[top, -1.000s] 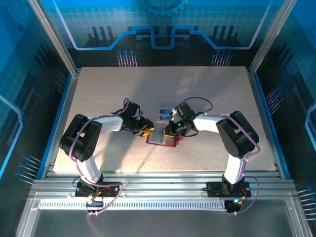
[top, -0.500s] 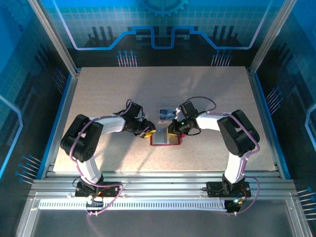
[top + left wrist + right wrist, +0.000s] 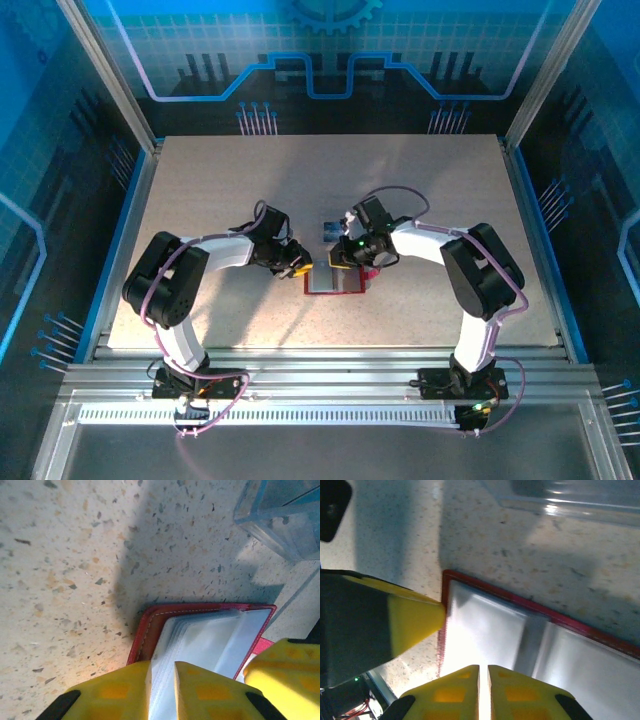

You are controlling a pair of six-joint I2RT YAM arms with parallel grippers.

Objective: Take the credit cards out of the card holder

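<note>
Red-edged and lying open on the table [image 3: 420, 180], the card holder [image 3: 335, 285] sits between the 2 arms. Its pockets face up and its long axis runs left to right across the top view.

The left gripper [image 3: 299, 267] is at the holder's left end. In the left wrist view its 2 yellow fingers are part open at the edge of the pale pocket leaves [image 3: 200, 640], with the leaves showing through the gap between them.

The right gripper [image 3: 343, 264] hangs over the holder's far edge, close beside the left one. In the right wrist view its fingers are drawn almost together, with a thin slit between them. Their tips are down over a bright pocket pane [image 3: 480, 630] in the holder's left half. I cannot tell whether a card edge is pinched in that slit.

A clear plastic box with something blue in it stands on the table just beyond the holder's far edge, apart from it. No card can be made out for certain. The bright pane under the right fingers may be 1, inside its pocket.

The left arm looks set to pin the holder at its end, so the right arm, directly over the pockets, is the nearer one to do the drawing. By my reading, any pull should go away from the pinned left end and toward the free table. The pictures do not show plainly which way the pocket mouths open.
</note>
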